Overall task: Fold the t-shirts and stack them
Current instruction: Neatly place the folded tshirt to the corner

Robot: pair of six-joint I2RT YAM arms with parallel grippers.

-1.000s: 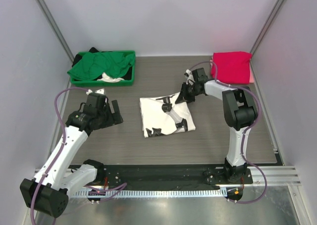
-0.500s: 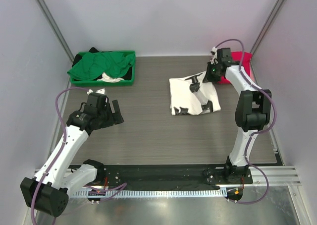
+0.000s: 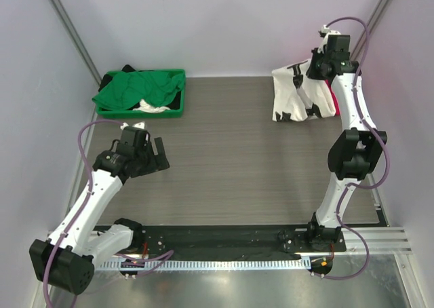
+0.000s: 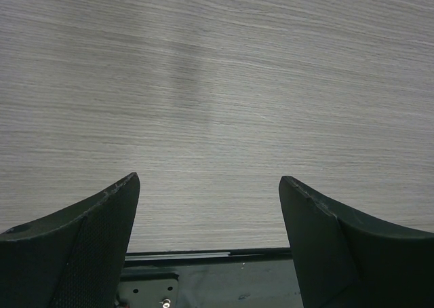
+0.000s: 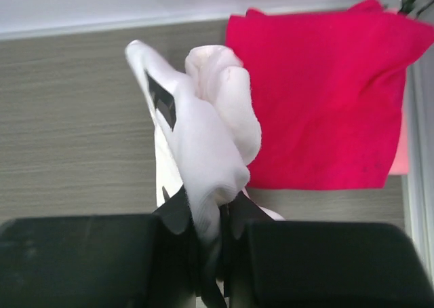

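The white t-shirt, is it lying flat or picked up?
Picked up. The white t-shirt hangs bunched from the right end effector, pinched in its jaws, near the flat pink t-shirt.

No readable text, labels, brands or numbers anywhere in views.

I see my left arm [image 3: 85, 198] and right arm [image 3: 354, 104] as white link shells with black joint housings, a purple cable [image 3: 79, 150] trailing behind each, and the left end effector [image 4: 209, 180] and right end effector [image 5: 210, 240] both carrying broad matte-black fingers [image 4: 74, 243].
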